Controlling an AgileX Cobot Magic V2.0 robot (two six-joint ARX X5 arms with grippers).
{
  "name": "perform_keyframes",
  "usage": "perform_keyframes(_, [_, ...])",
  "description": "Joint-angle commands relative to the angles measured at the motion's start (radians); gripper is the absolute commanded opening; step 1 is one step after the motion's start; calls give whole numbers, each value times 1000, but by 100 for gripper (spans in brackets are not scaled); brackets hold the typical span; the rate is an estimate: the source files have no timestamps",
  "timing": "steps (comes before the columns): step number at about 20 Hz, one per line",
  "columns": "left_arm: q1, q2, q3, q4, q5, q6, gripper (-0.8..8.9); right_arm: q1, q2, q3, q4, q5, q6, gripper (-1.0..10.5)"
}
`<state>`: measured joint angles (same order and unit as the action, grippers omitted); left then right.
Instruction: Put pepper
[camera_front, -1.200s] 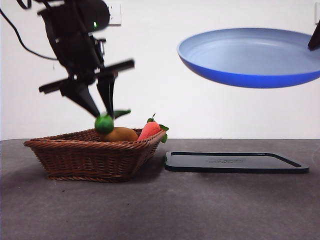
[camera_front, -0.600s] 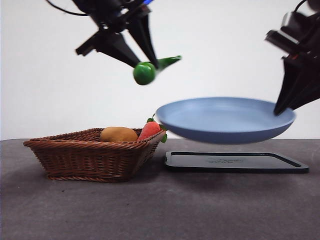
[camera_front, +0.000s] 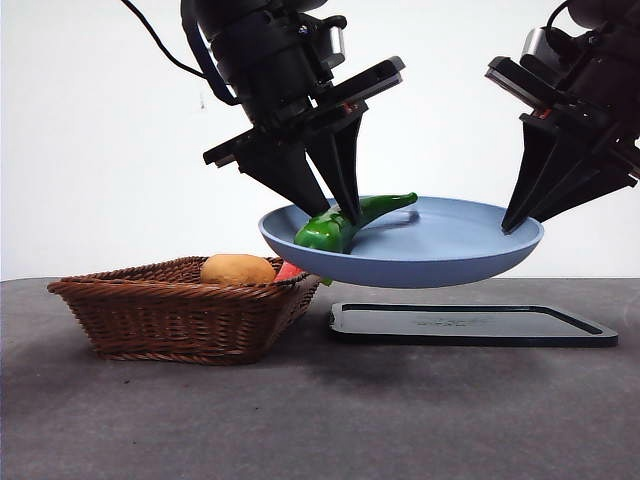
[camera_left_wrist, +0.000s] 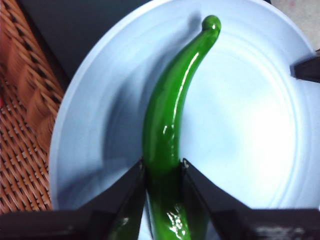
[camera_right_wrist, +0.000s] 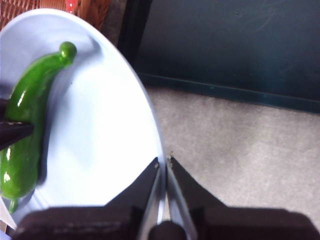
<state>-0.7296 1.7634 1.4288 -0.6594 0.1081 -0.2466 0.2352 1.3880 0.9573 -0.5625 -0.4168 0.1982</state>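
A glossy green pepper (camera_front: 345, 223) (camera_left_wrist: 167, 130) (camera_right_wrist: 27, 115) is pinched at its thick end by my left gripper (camera_front: 338, 212) (camera_left_wrist: 162, 170), which is shut on it. The pepper lies low inside a blue plate (camera_front: 440, 262) (camera_left_wrist: 250, 125) (camera_right_wrist: 100, 135), touching or nearly touching its surface. My right gripper (camera_front: 520, 222) (camera_right_wrist: 164, 162) is shut on the plate's rim and holds it in the air above the black tray (camera_front: 470, 325).
A wicker basket (camera_front: 170, 310) (camera_left_wrist: 22, 125) stands at the left with a yellow-orange potato-like lump (camera_front: 237, 269) and a red vegetable (camera_front: 288, 271) inside. The black tray (camera_right_wrist: 225, 45) lies flat beneath the plate, right of the basket.
The left gripper has come down and to the right, carrying the pepper from above the basket into the plate. The plate has shifted left and the right gripper now shows at its rim.
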Motion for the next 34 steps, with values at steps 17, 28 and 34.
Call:
perform_keyframes(17, [-22,-205,18,-76,30,69,223,-84,14,18,8,4,14,3])
perform_keyframes(28, [-22,-505,18,-108,24,114,223,-245,397,317,1,6,23,3])
perform_keyframes(34, [-22,-528,18,-135,23,114,223,-262,548,406,14,26,22,3])
